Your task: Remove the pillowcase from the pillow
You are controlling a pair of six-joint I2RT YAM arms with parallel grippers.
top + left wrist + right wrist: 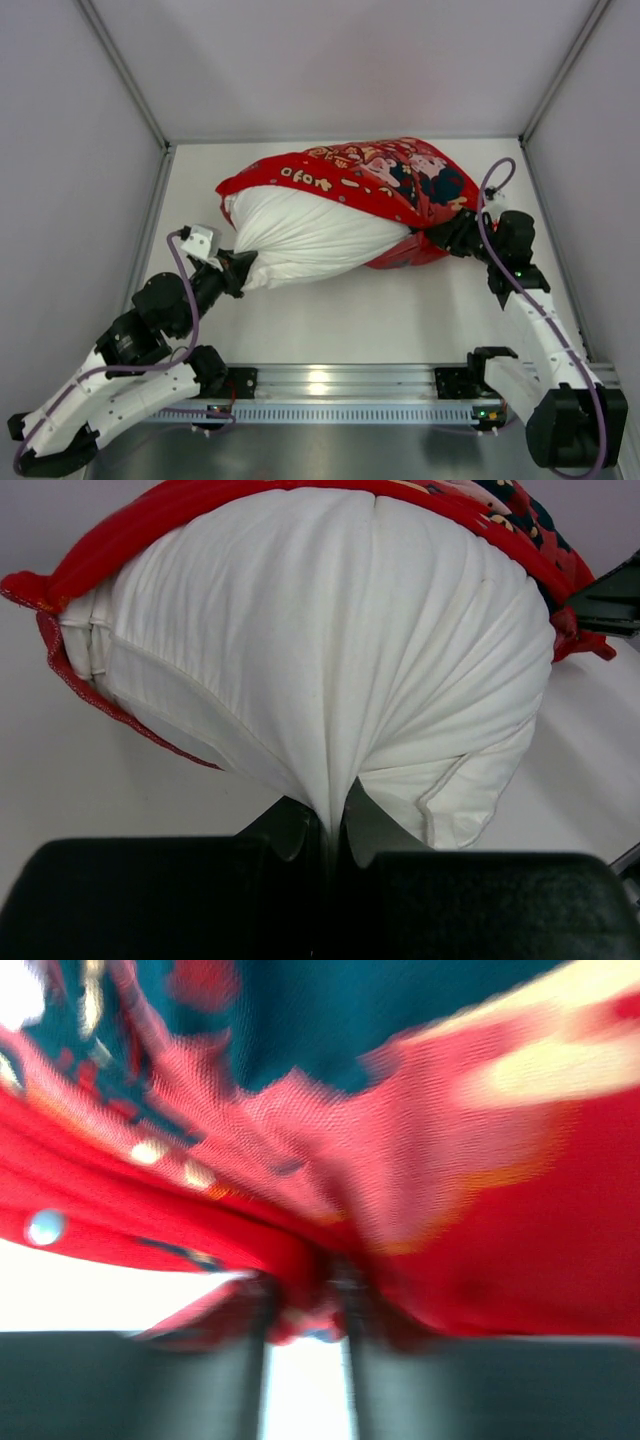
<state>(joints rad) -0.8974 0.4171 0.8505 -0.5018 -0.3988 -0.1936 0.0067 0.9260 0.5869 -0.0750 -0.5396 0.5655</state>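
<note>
- Where the left gripper (335, 818) narrows to its tips, the two dark fingers (288, 828) are pressed together on a thin pleat of the white pillow (330, 630). Cloth fans out from that pinch in tight folds.
- Pinched spot, per the overhead view: the pillow's near-left corner.
- Pillow bare over its left and front part, plump, its left end held up off the white table (380, 320).
- Pillowcase (385, 180): red, printed, draped over the pillow's top and far side and wrapped round its right end. Its open edge shows as a red rim across the top of the white bulge.
- Right gripper (305, 1295): wrist view badly blurred. Red cloth bunches down between its fingers, with a bright gap showing lower between them. Cannot tell whether they clamp the cloth or only stand around it.
- From overhead, the right gripper sits low at the pillowcase's right end, touching the gathered red cloth there.
- Arms: left reaches in from the near-left, right from the near-right. The bundle lies between them, from the middle toward the back of the table, apart from the metal rail (320, 385) by the arm bases.
</note>
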